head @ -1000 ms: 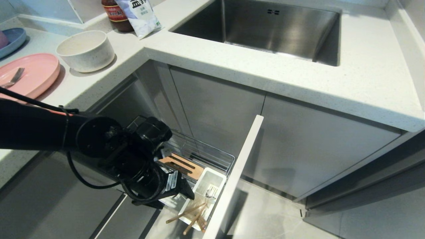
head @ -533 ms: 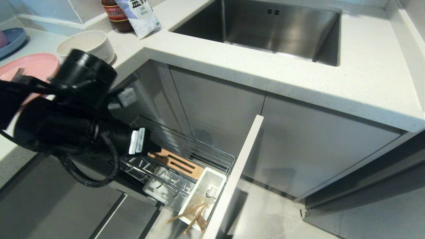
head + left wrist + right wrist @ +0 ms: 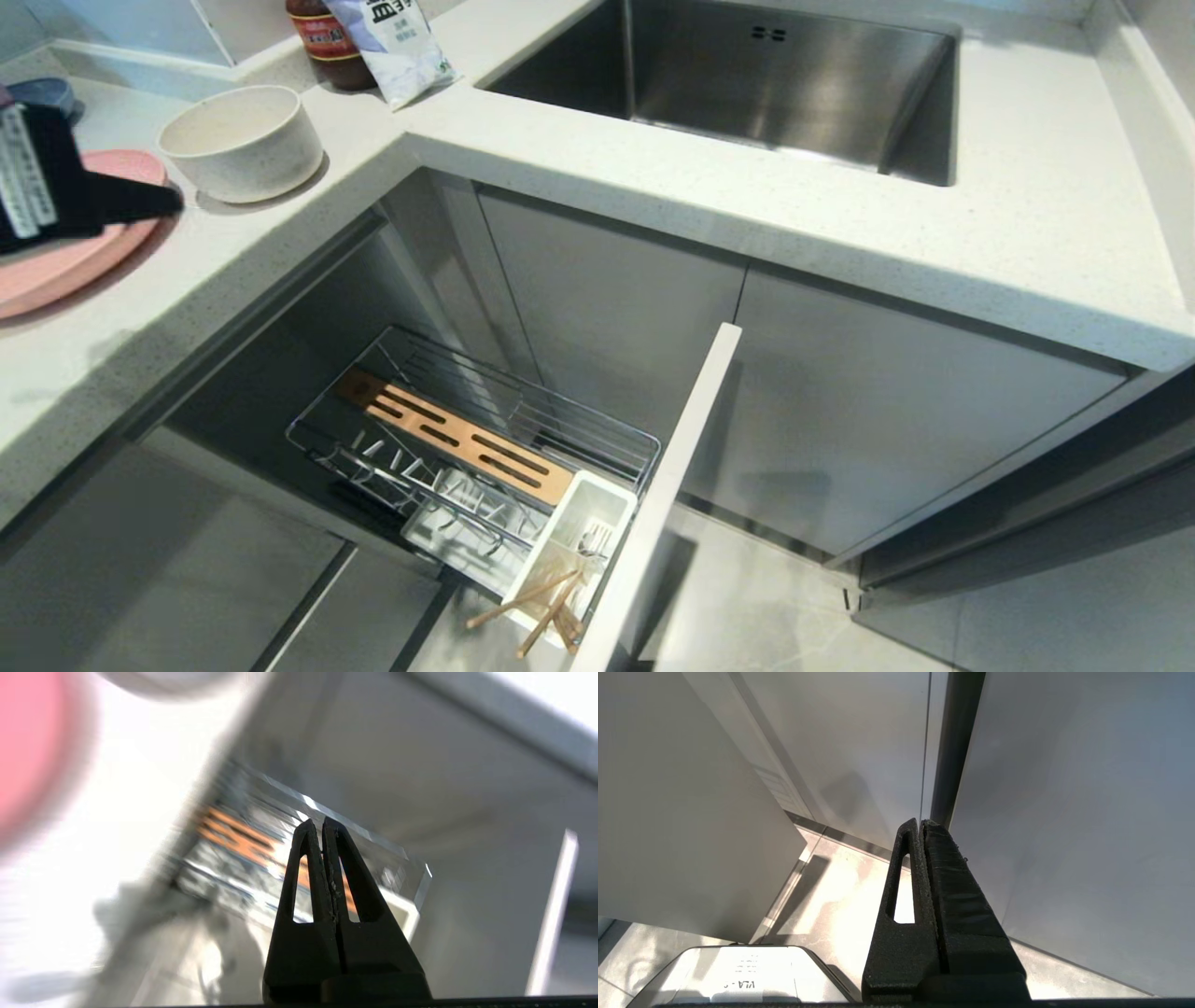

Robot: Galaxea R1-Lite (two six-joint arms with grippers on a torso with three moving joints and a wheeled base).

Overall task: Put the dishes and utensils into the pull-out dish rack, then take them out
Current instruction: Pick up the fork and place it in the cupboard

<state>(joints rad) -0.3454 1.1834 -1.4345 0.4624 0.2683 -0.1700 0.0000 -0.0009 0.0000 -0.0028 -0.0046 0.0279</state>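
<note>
The pull-out dish rack [image 3: 485, 448] stands drawn out of the cabinet below the counter, its chrome wires and slotted wooden strip [image 3: 457, 439] bare of any dish. In its white cutlery box [image 3: 569, 551], just behind the white front panel [image 3: 653, 504], lie the wooden chopsticks [image 3: 537, 607], poking out over the near end, and a few pieces of silver cutlery [image 3: 590, 541]. So some utensils look loaded, while the dishes are not: the pink plate [image 3: 56, 266] and the off-white speckled bowl [image 3: 241, 142] sit on the speckled countertop [image 3: 653, 177] up at the left, well apart from the rack. The left gripper [image 3: 173, 198] hangs over the plate's edge with its fingers pressed together on nothing. The right gripper [image 3: 920, 823], fingers also together, points at the floor beside a cabinet panel, idle. Both dishes and the whole unloading appear to remain.
</note>
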